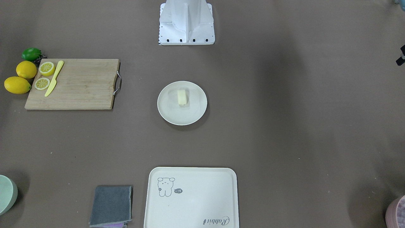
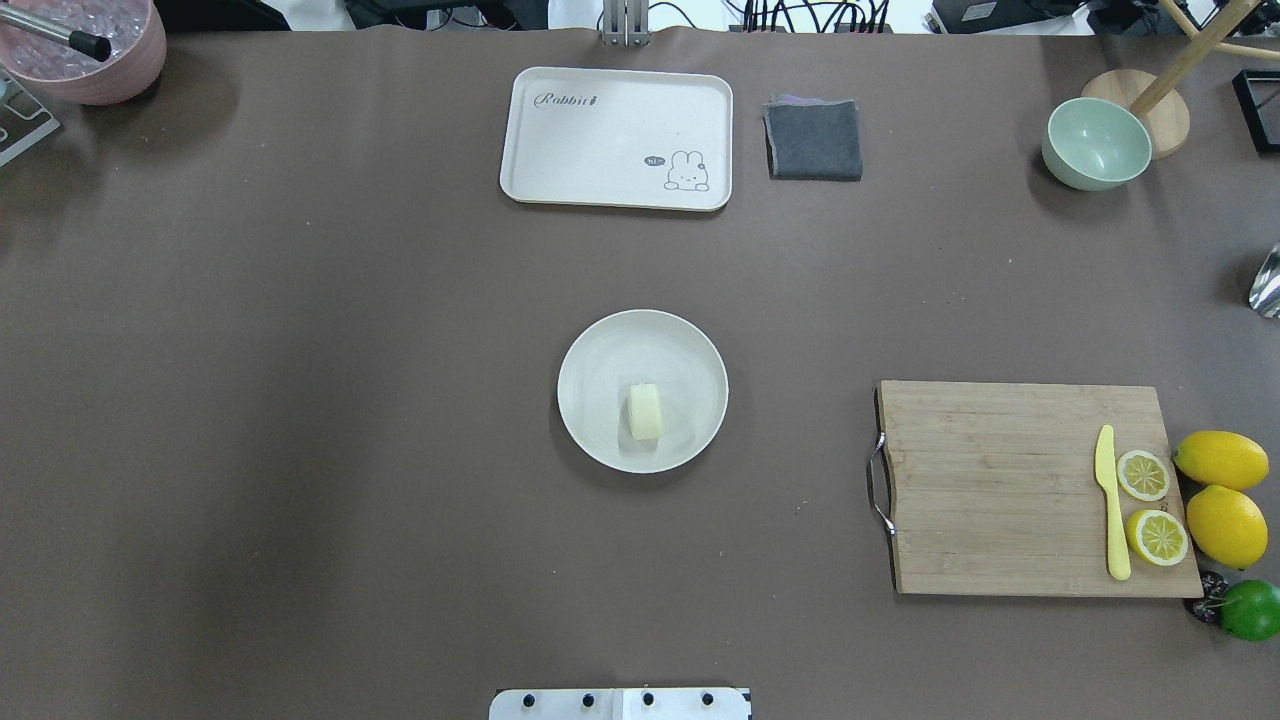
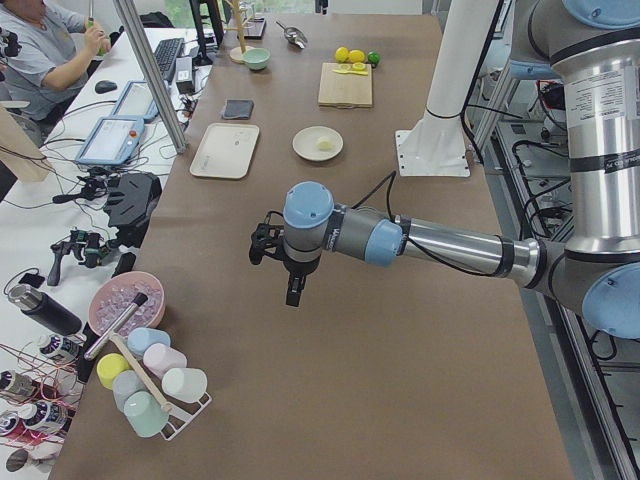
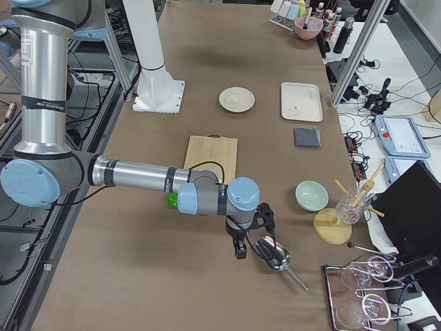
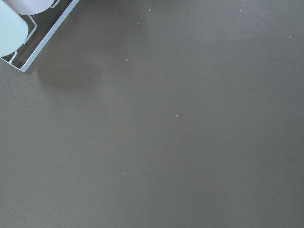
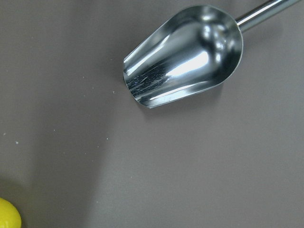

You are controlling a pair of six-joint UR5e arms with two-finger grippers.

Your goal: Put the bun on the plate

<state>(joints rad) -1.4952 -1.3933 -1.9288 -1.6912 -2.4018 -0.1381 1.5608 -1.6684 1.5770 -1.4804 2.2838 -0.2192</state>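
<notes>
Overhead exterior, sweeping left to right: bare brown table, then dead centre the plate (image 2: 592, 352) with the bun (image 2: 645, 411) lying on it, just on the robot's side of the middle and well inside the rim. Out to the right is the cutting board (image 2: 1000, 490) with its lemon slices, well apart from the plate.

My read is that the placing is done and what remains is a tidy finish. Doing that well means leaving the plate alone: no nudging the rim, no second grab to centre the bun, and both arms held wide so nothing sweeps back over the middle.

Now the claws. The left gripper (image 3: 293, 292) hangs over open table far from the plate, fingers pointing down, touching nothing I can make out. Its wrist camera shows only tabletop and the corner of a cup rack (image 5: 28, 52), no fingers, so apart or together I cannot tell. The right gripper (image 4: 240, 252) hangs just beside a metal scoop (image 6: 185, 52) at the opposite end. Its wrist view also shows no fingers, so again I cannot tell.
</notes>
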